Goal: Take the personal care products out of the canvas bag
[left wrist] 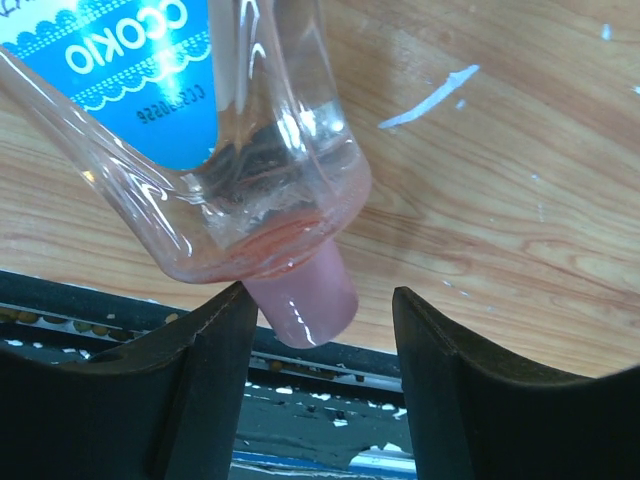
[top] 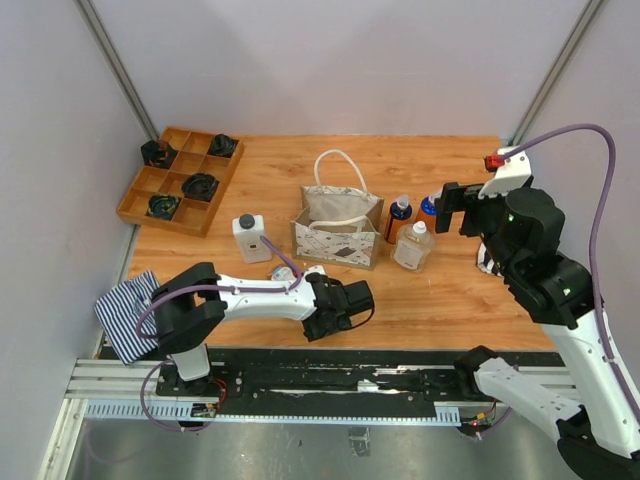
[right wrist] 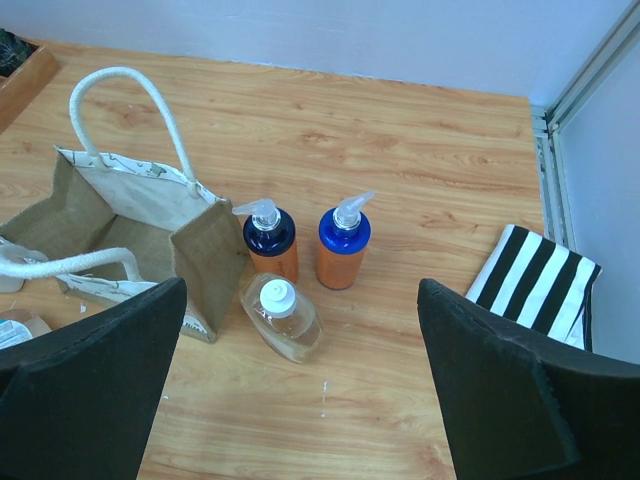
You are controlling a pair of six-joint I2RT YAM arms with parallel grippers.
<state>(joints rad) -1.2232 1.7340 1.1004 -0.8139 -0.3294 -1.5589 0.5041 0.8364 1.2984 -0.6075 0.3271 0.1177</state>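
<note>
- The pink-capped bottle (left wrist: 230, 130) is out of the bag. It appears to lie on the table, its long axis running from the cap toward 11 o'clock in the left wrist view.
- The left gripper (left wrist: 320, 295) is parted around that cap, with nothing clamped — a gap is left on the right side. This arm is judged the nearer.
- The canvas bag (top: 338, 230) is stood at 12 o'clock from it.
- At the bag's 3 o'clock are the white-capped bottle (right wrist: 283, 318) and two blue-capped bottles (right wrist: 270, 245).
- The right gripper (right wrist: 300, 290) is held wide — empty.

A robotics lab cell: plain panel walls (top: 350, 60), aluminium corner posts (top: 117, 65), a wooden tabletop (top: 450, 300), a metal mounting rail (top: 300, 384) at bottom.
</note>
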